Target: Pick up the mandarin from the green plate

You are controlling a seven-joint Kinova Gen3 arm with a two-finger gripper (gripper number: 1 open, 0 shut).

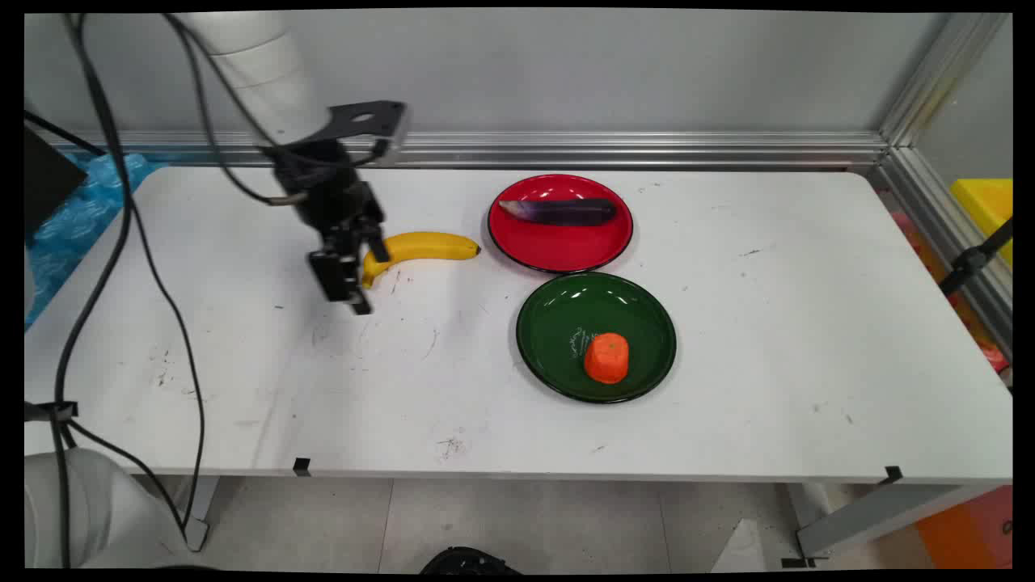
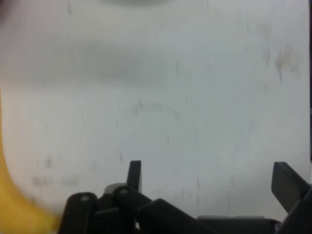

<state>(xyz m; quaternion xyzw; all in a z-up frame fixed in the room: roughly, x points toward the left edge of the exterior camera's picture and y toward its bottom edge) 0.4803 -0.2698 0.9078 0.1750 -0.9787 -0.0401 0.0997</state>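
Right now I am hanging my claw (image 1: 353, 279) low over the worktop (image 1: 242, 364), its fingers spread wide apart and gripping nothing; in the hand view only bare white surface is lying between them. One banana (image 1: 420, 247) is resting just beside me, its stem end near my fingers and its long axis running away toward the plates, so it is sitting off to one side of the claw, not between the fingers. Beyond it I am counting two plates: one red plate (image 1: 525, 246) carrying one eggplant (image 1: 559, 212), and one green plate (image 1: 558, 315) holding one orange carrot piece (image 1: 606, 358).
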